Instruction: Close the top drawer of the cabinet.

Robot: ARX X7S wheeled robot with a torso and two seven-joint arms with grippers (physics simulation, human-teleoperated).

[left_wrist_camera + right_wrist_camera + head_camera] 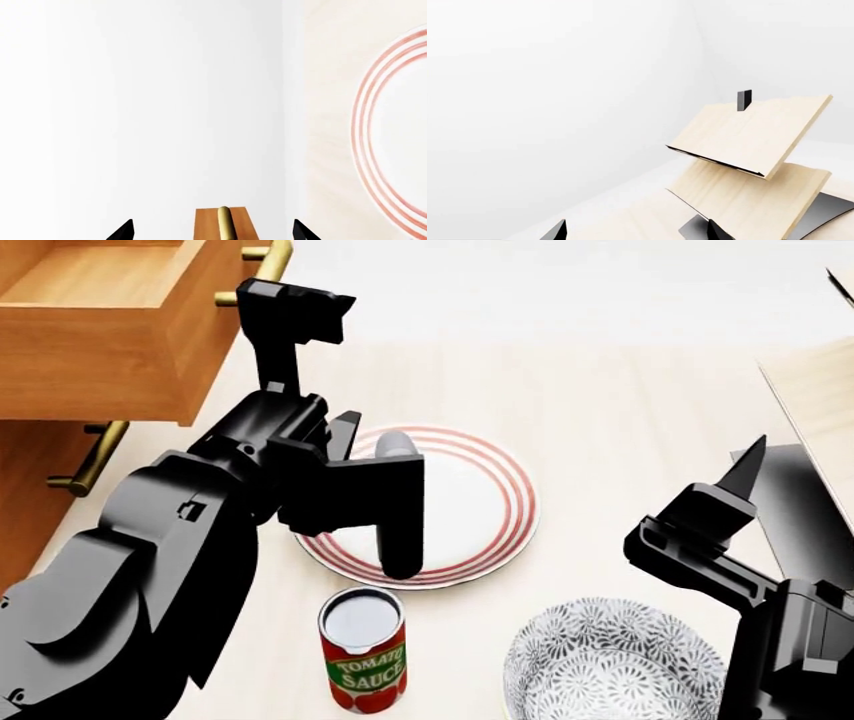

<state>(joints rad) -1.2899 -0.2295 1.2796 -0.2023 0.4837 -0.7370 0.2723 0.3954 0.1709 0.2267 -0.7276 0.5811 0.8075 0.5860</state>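
Observation:
The top drawer (pixel 107 340) of the orange-brown cabinet (pixel 27 510) stands pulled out at the upper left, with lighter wood inside. Its brass handle (pixel 271 260) is on the front. My left gripper (pixel 296 302) is raised just in front of that handle. In the left wrist view the drawer front (pixel 207 227) and brass handle (pixel 225 223) lie between the spread fingertips (pixel 123 231). The left gripper (pixel 213 233) is open and holds nothing. My right gripper (pixel 731 490) is at the right, open and empty; in its wrist view (pixel 637 233) it faces the pale rack.
A lower drawer's brass handle (pixel 87 455) sticks out under the top drawer. A red-ringed white plate (pixel 494 500), a tomato sauce can (pixel 363 650) and a patterned bowl (pixel 614 660) are on the surface. A pale wooden rack (pixel 747 145) on a black base (pixel 801 500) stands at right.

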